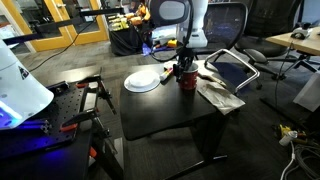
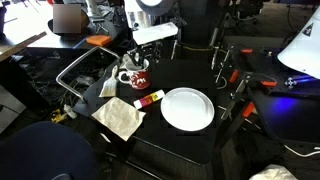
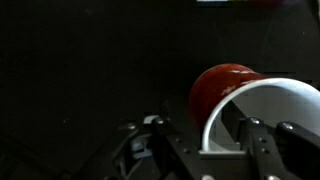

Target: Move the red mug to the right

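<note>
The red mug (image 1: 186, 78) stands upright on the black table (image 1: 165, 112), just beside the white plate (image 1: 143, 81). It also shows in an exterior view (image 2: 137, 79). My gripper (image 1: 183, 66) hangs straight over it (image 2: 139, 64). In the wrist view the mug (image 3: 225, 85) fills the right side, with its white inside towards the camera. My gripper (image 3: 205, 140) straddles the mug's near rim, one finger outside and one over the white inside. The fingers look spread, with gaps to the wall on both sides.
A crumpled cloth (image 2: 120, 118) and a small red and yellow object (image 2: 147, 99) lie near the mug. A metal-framed chair (image 2: 85, 70) stands at that table edge. Red clamps (image 2: 238, 78) sit on the far side, and office chairs (image 1: 230, 25) stand behind.
</note>
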Robot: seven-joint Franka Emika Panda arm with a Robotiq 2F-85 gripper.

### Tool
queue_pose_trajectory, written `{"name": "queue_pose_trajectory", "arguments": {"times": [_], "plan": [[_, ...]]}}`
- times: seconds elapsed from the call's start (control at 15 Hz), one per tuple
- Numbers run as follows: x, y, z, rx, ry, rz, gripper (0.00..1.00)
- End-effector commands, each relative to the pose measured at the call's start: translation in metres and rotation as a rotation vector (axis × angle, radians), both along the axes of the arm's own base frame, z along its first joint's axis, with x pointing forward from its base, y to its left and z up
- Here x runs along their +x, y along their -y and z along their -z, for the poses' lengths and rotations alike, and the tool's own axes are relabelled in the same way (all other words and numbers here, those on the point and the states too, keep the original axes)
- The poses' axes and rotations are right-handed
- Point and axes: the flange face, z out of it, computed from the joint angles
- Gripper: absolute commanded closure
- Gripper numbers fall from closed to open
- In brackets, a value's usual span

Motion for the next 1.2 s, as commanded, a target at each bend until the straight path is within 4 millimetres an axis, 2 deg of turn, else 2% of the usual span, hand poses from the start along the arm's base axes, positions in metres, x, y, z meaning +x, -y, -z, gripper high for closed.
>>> {"name": "queue_pose_trajectory", "arguments": {"times": [0.0, 0.07, 0.27, 0.73, 1.13], "plan": [[0.006, -0.002, 0.0, -0.012, -0.008, 0.018, 0.73], [0.007, -0.002, 0.0, -0.012, -0.009, 0.017, 0.81], [0.008, -0.004, -0.001, -0.014, -0.007, 0.012, 0.99], [0.002, -0.005, -0.008, -0.005, -0.009, 0.018, 0.98], [-0.021, 0.007, -0.009, -0.006, -0.021, 0.1, 0.98]]}}
